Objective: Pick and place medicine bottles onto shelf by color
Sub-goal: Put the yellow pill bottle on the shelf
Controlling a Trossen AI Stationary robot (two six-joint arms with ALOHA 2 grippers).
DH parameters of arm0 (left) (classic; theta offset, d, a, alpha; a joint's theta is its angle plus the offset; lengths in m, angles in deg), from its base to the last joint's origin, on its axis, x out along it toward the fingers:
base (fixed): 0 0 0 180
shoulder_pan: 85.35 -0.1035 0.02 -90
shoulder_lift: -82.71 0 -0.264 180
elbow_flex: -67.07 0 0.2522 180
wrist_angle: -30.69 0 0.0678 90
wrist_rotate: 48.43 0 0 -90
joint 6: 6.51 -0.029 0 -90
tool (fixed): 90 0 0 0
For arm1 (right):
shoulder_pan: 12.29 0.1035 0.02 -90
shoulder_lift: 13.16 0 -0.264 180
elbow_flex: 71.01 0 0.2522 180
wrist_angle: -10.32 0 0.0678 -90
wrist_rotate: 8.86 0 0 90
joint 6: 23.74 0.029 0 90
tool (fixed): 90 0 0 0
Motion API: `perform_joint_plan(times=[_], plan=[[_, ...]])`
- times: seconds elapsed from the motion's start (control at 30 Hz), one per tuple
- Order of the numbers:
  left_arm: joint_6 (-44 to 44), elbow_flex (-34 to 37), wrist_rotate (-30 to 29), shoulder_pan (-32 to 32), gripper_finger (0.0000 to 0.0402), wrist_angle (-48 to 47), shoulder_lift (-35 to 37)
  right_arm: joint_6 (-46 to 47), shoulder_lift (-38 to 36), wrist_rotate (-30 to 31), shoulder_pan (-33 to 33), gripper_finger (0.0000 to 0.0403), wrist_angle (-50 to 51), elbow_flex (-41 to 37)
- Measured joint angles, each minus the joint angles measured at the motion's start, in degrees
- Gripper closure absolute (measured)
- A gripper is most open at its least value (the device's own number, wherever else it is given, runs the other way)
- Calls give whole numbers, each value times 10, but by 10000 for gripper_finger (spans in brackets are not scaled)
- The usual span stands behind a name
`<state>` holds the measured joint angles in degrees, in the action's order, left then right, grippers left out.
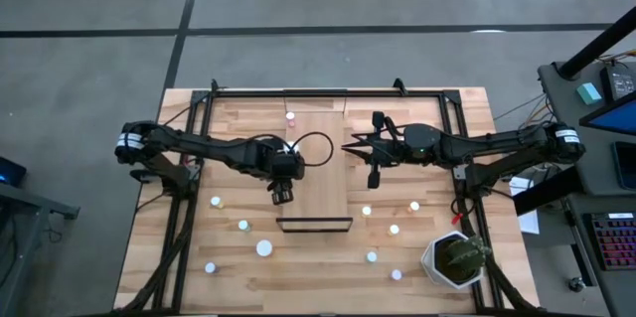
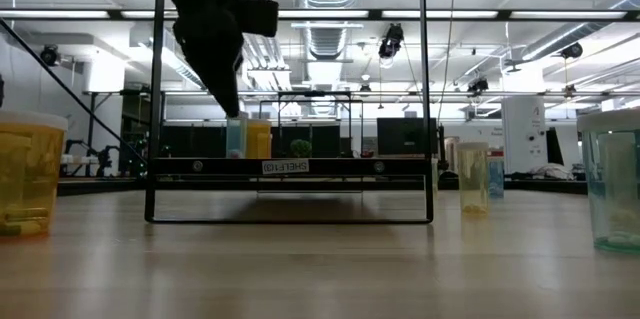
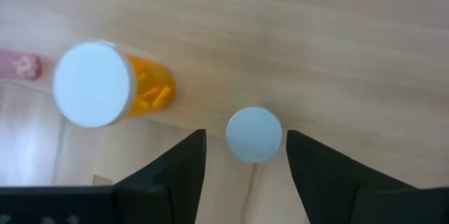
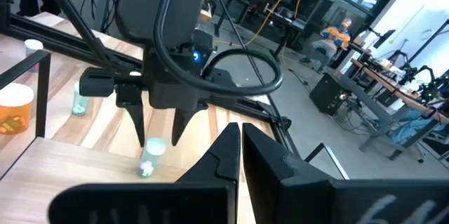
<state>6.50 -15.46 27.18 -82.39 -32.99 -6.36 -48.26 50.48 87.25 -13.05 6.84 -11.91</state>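
Note:
My left gripper [image 1: 281, 194] hangs open over the near left part of the light-wood shelf [image 1: 320, 163]. In the left wrist view its two fingers stand on either side of a small white-capped greenish bottle [image 3: 254, 134], with a gap on each side. The right wrist view shows that bottle [image 4: 149, 157] standing on the shelf just below the fingertips. An orange bottle with a white cap [image 3: 95, 83] stands beside it. My right gripper [image 1: 350, 146] is shut and empty at the shelf's right edge.
The shelf's dark rail [image 1: 314, 224] stands at its near end. A pink bottle [image 1: 291, 115] stands at its far end. Loose bottles stand on the table to the left [image 1: 243, 225] and to the right [image 1: 394, 229]. A potted plant [image 1: 455, 257] stands at the near right.

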Motion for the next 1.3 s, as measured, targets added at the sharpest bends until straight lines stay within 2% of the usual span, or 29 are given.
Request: perform_joint_plan(times=[0.1, 0.2, 0.37, 0.47, 0.7, 0.93, 1.13, 1.3], plan=[[-17, -4, 0, 0, 220, -10, 17, 5, 0, 7, 0, 394, 0, 0], [-41, -8, 0, 0, 220, -8, 44, 10, 0, 46, 0, 394, -5, 0], [-60, -10, 0, 3, 221, 3, 110, 75, -1, 116, 0, 394, -9, 0], [-64, 6, -1, 11, 221, 38, 155, 115, 0, 124, 0, 394, 13, 18], [-106, 96, 1, 44, 221, 188, 248, 185, 10, 124, -1, 394, 158, 107], [-134, 175, 0, 44, 221, 293, 300, 258, 34, 123, -26, 394, 329, 205], [-149, 208, 0, 44, 221, 320, 323, 302, 76, 119, -58, 394, 430, 260], [-165, 217, 0, 43, 221, 332, 336, 345, 107, 119, -111, 394, 494, 284]])
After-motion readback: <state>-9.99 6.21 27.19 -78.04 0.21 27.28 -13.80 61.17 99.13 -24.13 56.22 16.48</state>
